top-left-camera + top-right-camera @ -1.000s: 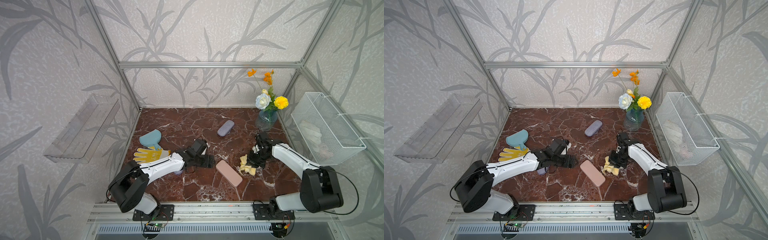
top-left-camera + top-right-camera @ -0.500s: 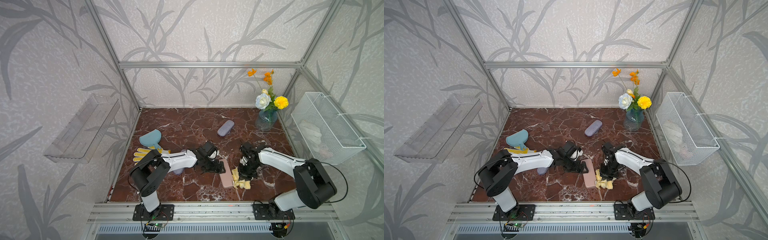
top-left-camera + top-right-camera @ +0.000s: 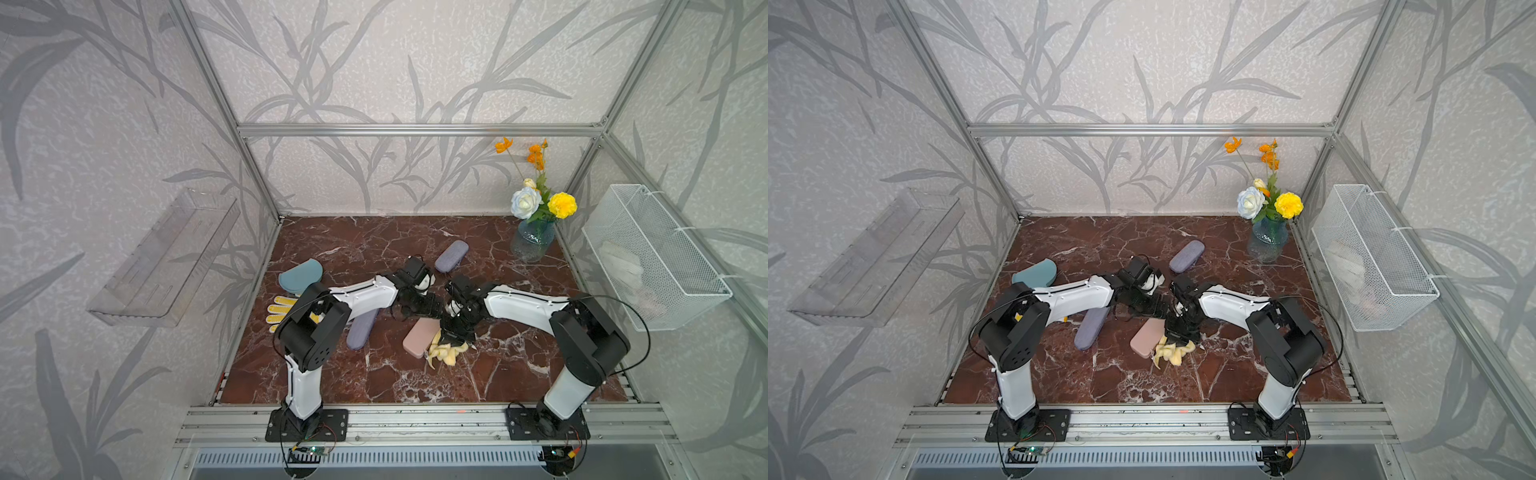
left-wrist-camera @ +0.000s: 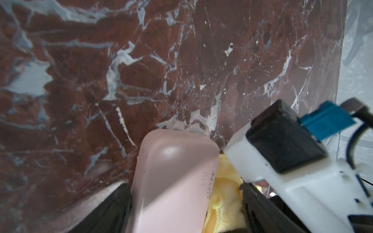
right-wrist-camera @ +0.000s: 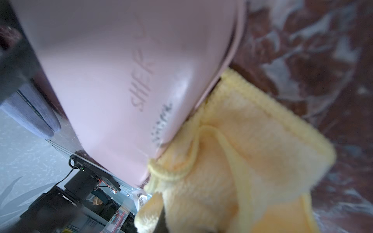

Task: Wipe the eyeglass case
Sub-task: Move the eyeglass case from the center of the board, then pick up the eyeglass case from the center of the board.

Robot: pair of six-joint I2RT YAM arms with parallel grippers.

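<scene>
The pink eyeglass case [image 3: 419,338] [image 3: 1147,337] lies slantwise mid-table. My left gripper [image 3: 428,312] [image 3: 1156,311] is open around its far end. In the left wrist view the case [image 4: 171,181] sits between the black fingers [image 4: 113,203], with the yellow cloth [image 4: 224,193] wedged against its other side. My right gripper [image 3: 455,332] [image 3: 1179,332] is shut on that cloth [image 3: 446,353] [image 3: 1173,353] and presses it along the case's right edge. The right wrist view shows the cloth [image 5: 252,151] bunched against the case [image 5: 121,70], near a dark smudge beside the embossed lettering. The cloth hides the right fingers.
A purple case [image 3: 361,328] lies just left of the pink one and another [image 3: 451,256] behind the grippers. A teal dustpan [image 3: 300,276] and a yellow glove [image 3: 286,309] sit at the left. A flower vase [image 3: 532,245] stands back right, beside a wire basket [image 3: 652,266] on the wall.
Both arms have come together at mid-table. The left gripper is open around the pink case, which has turned. The right gripper has carried the cloth leftward up against the case.
</scene>
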